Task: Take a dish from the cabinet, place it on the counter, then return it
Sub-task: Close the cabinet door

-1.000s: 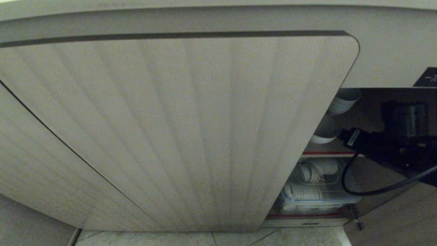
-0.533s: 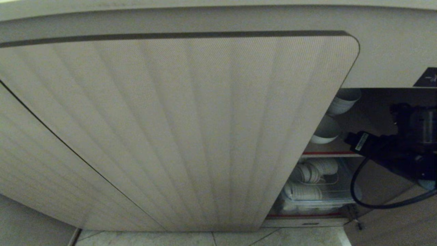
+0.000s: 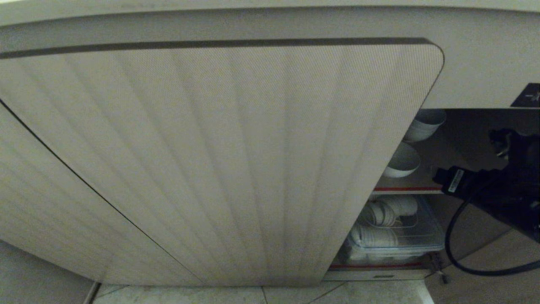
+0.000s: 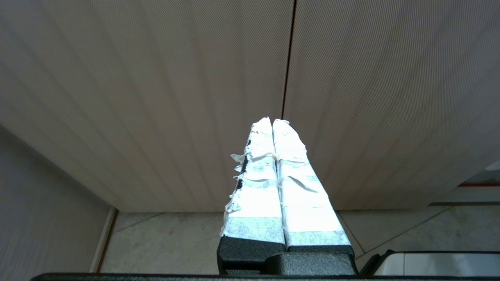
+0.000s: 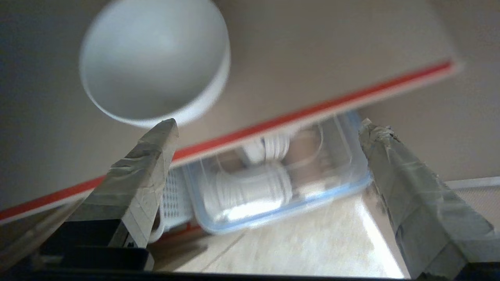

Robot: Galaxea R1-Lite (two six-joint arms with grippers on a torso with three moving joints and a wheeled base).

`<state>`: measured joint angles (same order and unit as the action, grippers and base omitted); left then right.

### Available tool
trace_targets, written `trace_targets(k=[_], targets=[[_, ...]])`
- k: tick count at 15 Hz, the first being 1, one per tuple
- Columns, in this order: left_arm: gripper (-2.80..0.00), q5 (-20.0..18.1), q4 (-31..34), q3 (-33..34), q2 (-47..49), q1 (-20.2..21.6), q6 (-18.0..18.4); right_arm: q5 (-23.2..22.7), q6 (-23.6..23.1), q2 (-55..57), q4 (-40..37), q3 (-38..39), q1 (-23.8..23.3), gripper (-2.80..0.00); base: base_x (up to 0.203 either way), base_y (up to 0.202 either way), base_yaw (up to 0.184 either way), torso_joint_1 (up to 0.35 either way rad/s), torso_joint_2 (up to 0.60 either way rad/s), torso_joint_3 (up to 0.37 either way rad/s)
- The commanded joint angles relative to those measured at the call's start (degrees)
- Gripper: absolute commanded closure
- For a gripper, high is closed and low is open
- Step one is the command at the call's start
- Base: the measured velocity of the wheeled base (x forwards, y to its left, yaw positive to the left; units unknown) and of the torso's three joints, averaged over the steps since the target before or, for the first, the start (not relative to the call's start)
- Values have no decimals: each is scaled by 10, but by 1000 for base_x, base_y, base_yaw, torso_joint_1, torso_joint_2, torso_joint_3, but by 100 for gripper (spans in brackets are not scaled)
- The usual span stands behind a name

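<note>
White ceramic, the dish (image 5: 154, 62) sits on the red-edged shelf (image 5: 312, 111) inside the cabinet (image 3: 219, 160). My right end effector (image 5: 267, 127) hangs empty before it, fingers spread wide. My left end effector (image 4: 272, 121) is parked facing the ribbed door, fingers pressed together.

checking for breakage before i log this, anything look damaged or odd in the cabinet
Nothing broken shows. The dish sits upright on the red-edged shelf. Only oddity: the white tape on the left gripper fingers is frayed and peeling at its edges.
</note>
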<state>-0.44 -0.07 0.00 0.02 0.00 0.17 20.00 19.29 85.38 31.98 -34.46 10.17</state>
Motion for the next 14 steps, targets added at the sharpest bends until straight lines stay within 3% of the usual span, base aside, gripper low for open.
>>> trace_targets(k=[1,9,14], targets=[[0,0,0,0,0,0,0,0,-19,-4,23,14,0,-280,0,0,0,0,0,0],[0,0,0,0,0,0,0,1,-77,-12,59,38,0,-280,0,0,0,0,0,0],[0,0,0,0,0,0,0,0,-89,-15,98,72,0,-280,0,0,0,0,0,0]])
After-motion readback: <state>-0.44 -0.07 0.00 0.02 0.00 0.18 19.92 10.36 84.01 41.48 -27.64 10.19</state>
